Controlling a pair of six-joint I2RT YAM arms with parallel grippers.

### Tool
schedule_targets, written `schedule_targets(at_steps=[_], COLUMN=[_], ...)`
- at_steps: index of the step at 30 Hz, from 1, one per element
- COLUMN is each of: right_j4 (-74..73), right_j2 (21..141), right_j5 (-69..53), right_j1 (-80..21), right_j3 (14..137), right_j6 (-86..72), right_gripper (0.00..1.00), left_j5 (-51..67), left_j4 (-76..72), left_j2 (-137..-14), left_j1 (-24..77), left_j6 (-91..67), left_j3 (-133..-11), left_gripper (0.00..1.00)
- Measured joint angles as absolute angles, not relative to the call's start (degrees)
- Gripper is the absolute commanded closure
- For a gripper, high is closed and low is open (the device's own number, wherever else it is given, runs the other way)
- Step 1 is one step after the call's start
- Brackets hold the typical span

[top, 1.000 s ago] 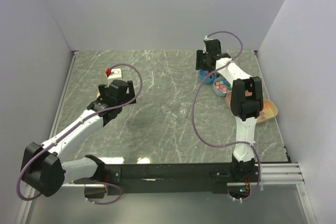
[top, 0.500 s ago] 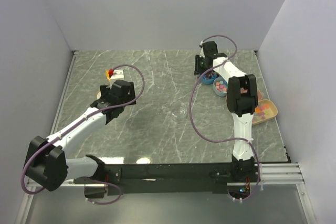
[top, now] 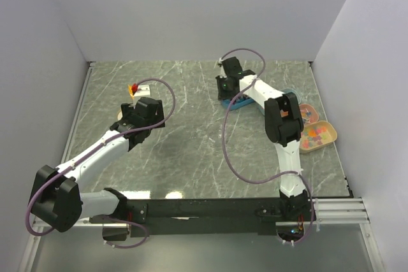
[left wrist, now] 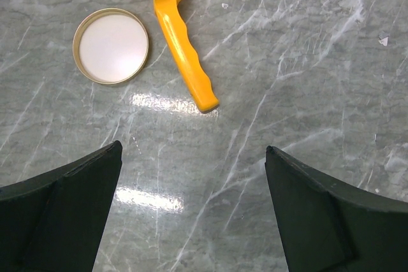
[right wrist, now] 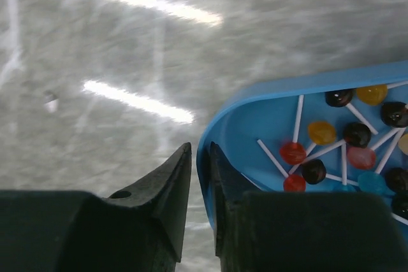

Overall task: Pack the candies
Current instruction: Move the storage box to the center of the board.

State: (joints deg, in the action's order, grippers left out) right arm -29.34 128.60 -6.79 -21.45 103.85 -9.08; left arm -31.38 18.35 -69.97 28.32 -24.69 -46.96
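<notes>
The candies (right wrist: pixel 314 171) are small dark, red, orange, pink and blue sweets on white sticks. They lie in a blue tray (right wrist: pixel 255 119), which shows at the back middle of the table in the top view (top: pixel 232 104). My right gripper (right wrist: pixel 199 146) is shut on the tray's near-left rim, one finger inside and one outside. In the top view this gripper (top: pixel 227 90) hides most of the tray. My left gripper (left wrist: pixel 191 151) hangs open over bare marble at the left (top: pixel 141 116), holding nothing.
A yellow scoop (left wrist: pixel 182 36) and a round gold-rimmed lid (left wrist: pixel 110 45) lie just ahead of the left gripper. A bowl of pastel sweets (top: pixel 310 113) and an orange tray of sweets (top: pixel 318 135) sit near the right wall.
The right gripper closed on the blue tray's rim and swung left with it, away from the bowls at the back right. The left arm barely moved.
</notes>
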Motion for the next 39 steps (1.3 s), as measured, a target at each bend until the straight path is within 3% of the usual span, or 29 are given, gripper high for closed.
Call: schedule_targets(at_steps=[11, 24, 39], right_j4=[-30.5, -31.7, -30.9], right_j2=[127.9, 125.7, 116.7], right_j5=[-6.7, -5.6, -6.1], right_j1=[-32.0, -40.2, -46.9], right_j3=[103.2, 102.3, 86.8], right_j6=[-18.8, -26.0, -25.4], right_gripper=[0.89, 0.92, 0.98], left_j5=[-31.4, -31.3, -30.9], left_j4=[19.0, 19.7, 20.0], left_j2=[-70.0, -69.6, -68.8], left_j1=[28.3, 28.3, 28.3], left_j6=[-24.9, -24.9, -25.4], left_j3=[-47.9, -47.9, -47.9], left_gripper=[0.01, 0.01, 0.01])
